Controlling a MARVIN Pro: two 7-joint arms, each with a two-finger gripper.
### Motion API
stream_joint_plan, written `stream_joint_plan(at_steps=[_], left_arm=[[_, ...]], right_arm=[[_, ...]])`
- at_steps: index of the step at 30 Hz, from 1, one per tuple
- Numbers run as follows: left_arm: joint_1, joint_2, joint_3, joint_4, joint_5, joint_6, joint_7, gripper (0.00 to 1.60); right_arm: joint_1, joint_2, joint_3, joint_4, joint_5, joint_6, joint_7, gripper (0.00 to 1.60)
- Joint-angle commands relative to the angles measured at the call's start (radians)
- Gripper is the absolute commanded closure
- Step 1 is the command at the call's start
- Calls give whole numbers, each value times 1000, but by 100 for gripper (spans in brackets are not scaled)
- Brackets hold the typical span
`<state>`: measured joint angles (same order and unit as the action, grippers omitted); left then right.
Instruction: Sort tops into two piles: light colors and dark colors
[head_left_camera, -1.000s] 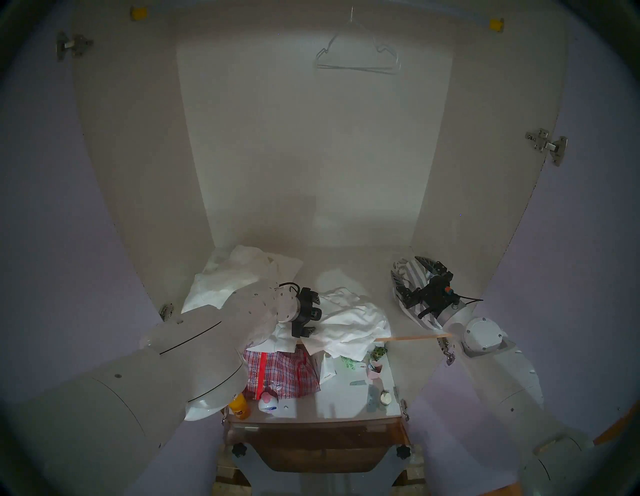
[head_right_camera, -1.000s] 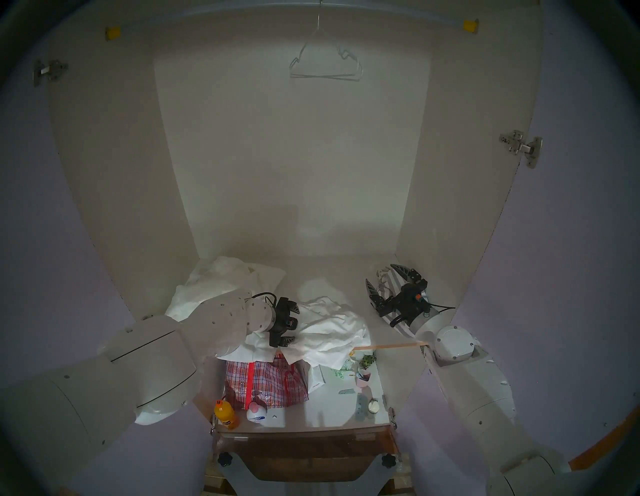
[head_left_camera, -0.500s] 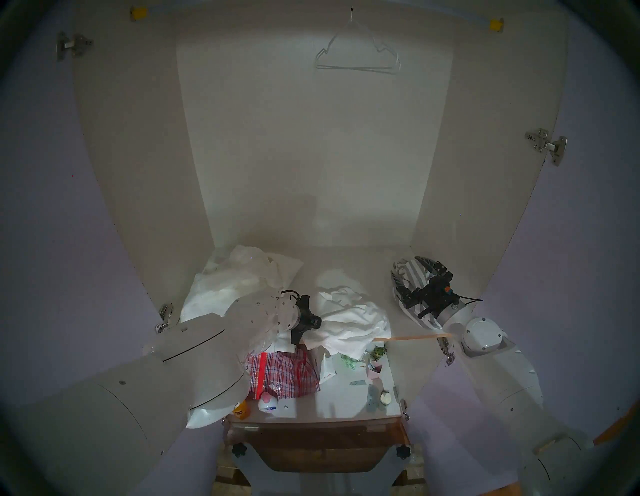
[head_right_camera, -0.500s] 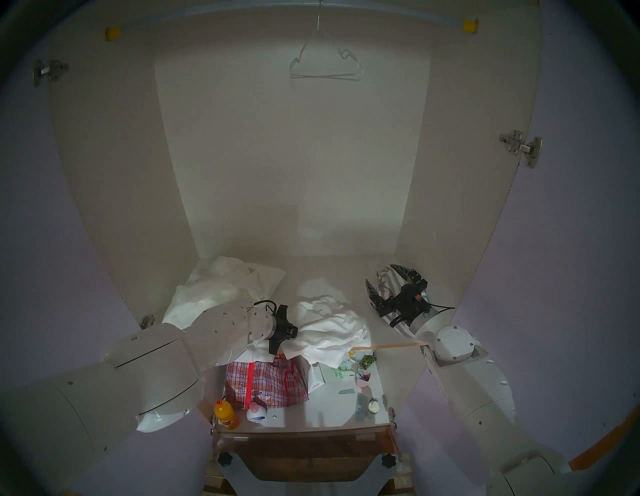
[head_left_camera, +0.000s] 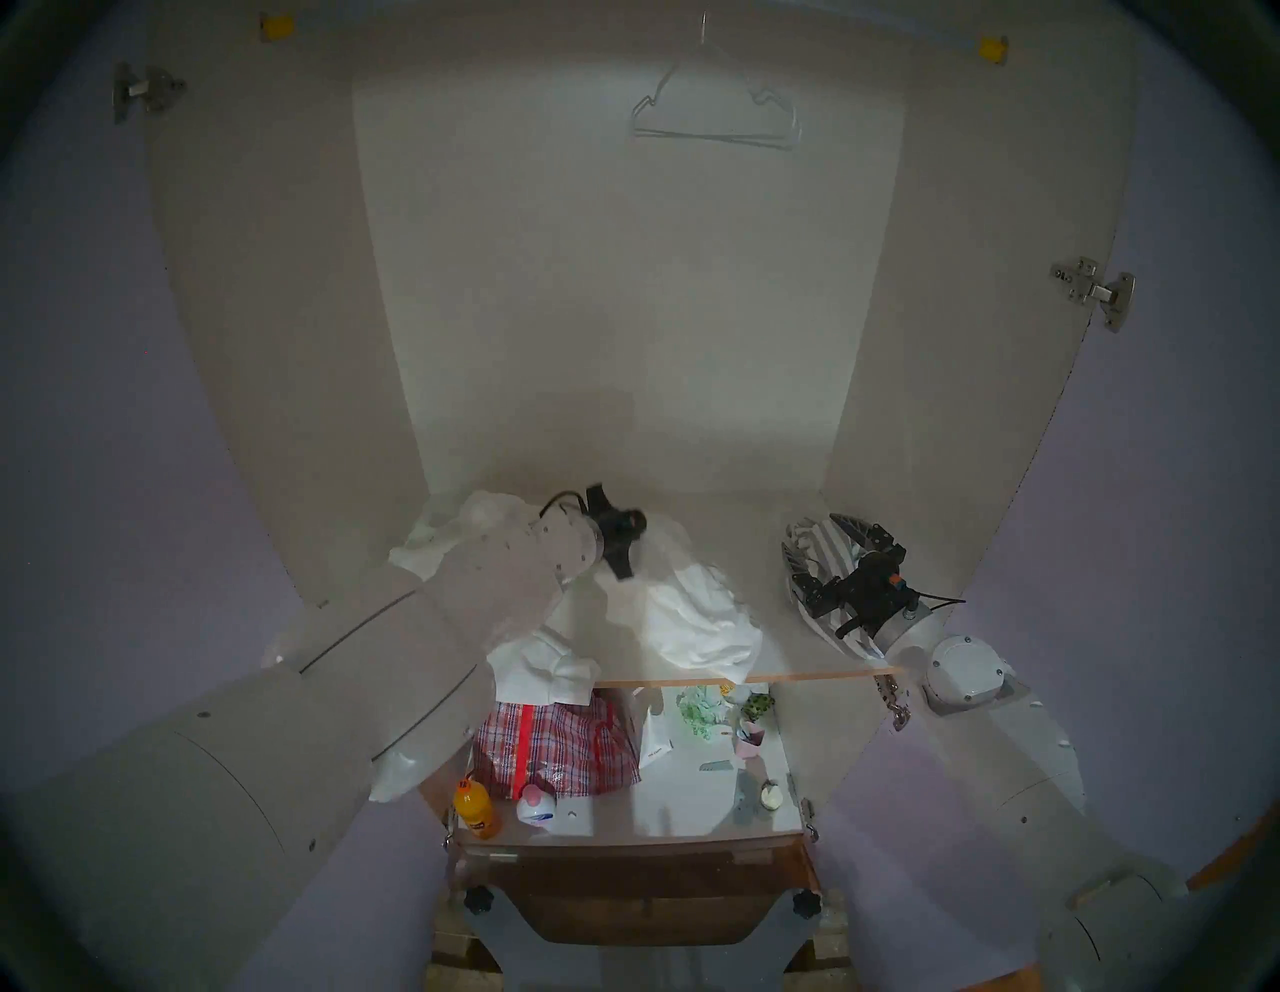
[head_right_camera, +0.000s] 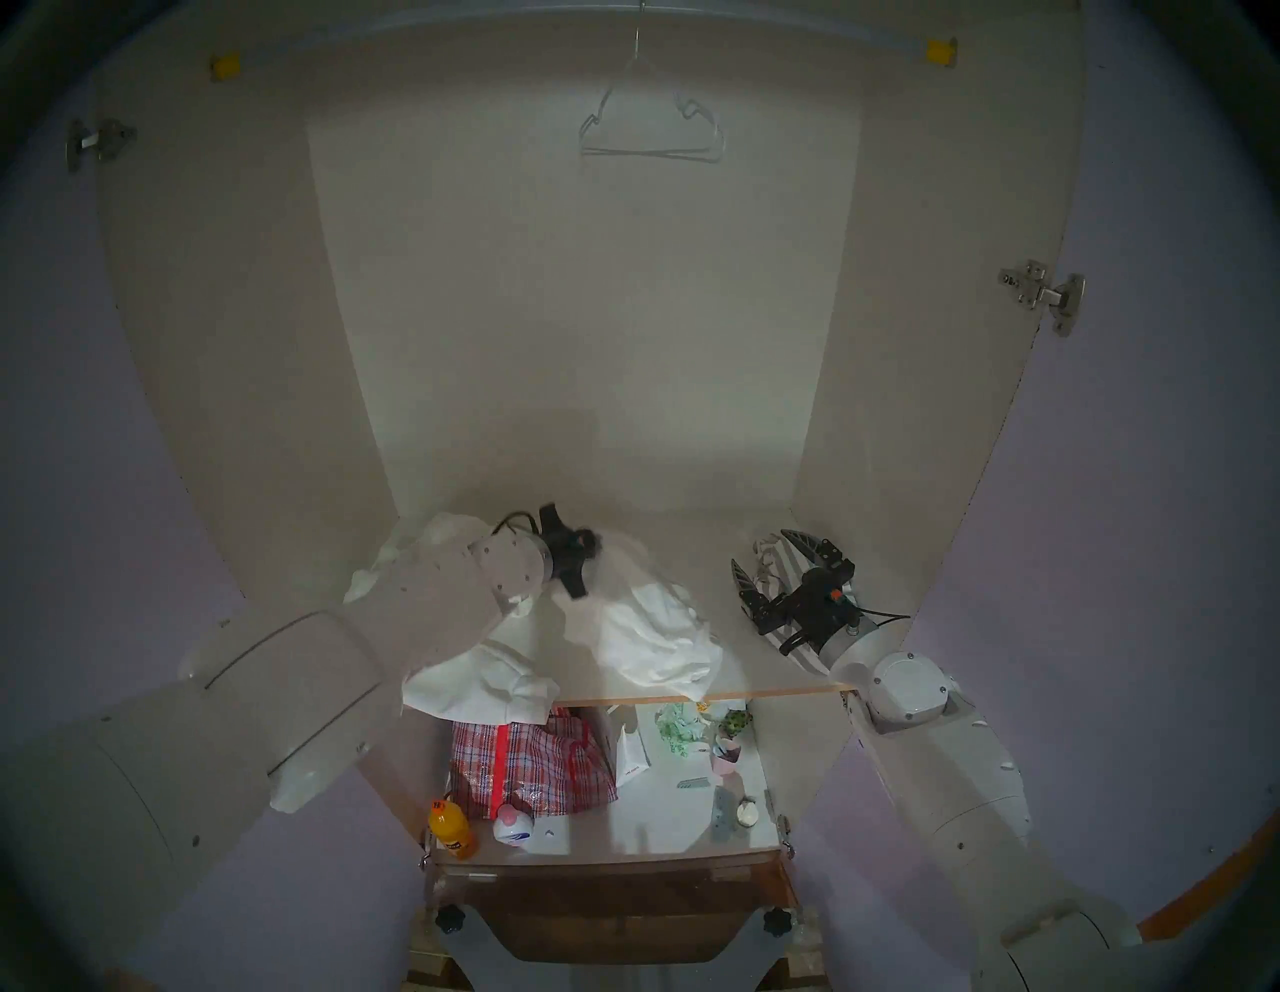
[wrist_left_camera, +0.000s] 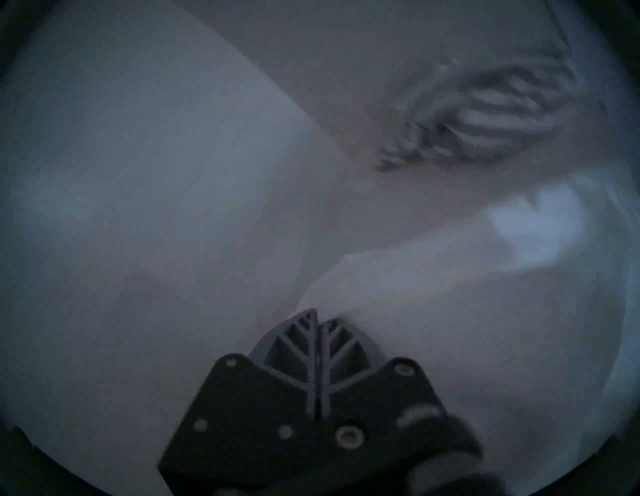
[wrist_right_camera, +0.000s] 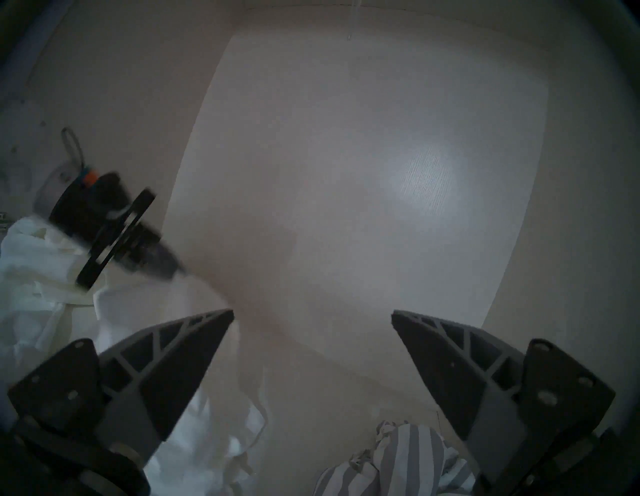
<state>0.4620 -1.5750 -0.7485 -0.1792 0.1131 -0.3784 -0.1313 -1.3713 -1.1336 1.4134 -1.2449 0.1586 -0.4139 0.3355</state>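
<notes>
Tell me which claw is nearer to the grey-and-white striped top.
Right. The right claw hangs open directly over the striped top; the left claw, shut on white cloth, is off to its left.

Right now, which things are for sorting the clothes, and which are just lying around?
For sorting: white top in left gripper; white heap; striped top under right gripper.

Lying around: checked bag, orange bottle, hanger.
</notes>
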Motion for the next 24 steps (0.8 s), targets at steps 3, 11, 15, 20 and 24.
stream_joint_plan(at_steps=[3,11,15,20,24], left_arm=[[-75,39,-145,-71,-172,-142,171,160],[-90,126,-112,-79,-181,-345,358,160],[-97,196,-74,-64,-133,-394,422,160],[-78,264,36,-49,-19,-332,487,160],[-66,275,65,26,70,-214,630,160]], right_arm=[[18,1,8,-23,5,-14,1,0],[16,1,10,-26,9,-18,4,0],[16,1,10,-26,9,-19,5,0],[16,1,11,-26,10,-21,6,0],[16,1,11,-26,11,-22,7,0]])
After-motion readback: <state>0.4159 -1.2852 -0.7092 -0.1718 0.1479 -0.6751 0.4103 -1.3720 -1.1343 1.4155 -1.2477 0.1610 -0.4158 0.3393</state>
